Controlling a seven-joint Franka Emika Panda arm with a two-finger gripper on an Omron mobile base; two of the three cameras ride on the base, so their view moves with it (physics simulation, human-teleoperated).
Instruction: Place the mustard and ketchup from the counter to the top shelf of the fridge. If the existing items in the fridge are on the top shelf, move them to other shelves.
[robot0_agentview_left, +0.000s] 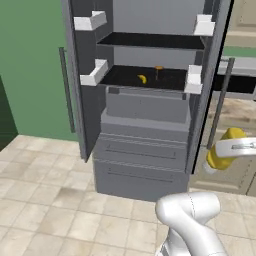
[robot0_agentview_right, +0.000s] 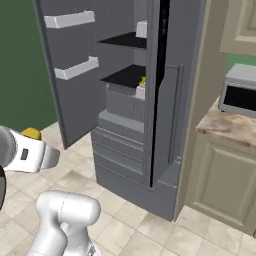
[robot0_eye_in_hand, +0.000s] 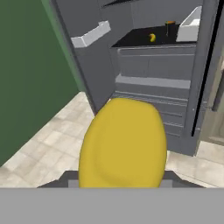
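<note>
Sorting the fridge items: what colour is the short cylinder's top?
Orange, on a dark cylinder beside the banana; clearest in the left base view.

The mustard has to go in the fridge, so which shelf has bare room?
The top shelf is bare between the white door bins. The lower shelf is crowded mid-back by the banana and dark cylinder; its left stays free.

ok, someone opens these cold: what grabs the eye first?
The mustard, big and yellow right in front of the hand camera, held in the pincer low at the right of the left base view. Behind it the grey fridge stands with both doors wide open. On its lower black shelf sit a small banana and a dark cylinder with an orange top; the top shelf is bare.
</note>
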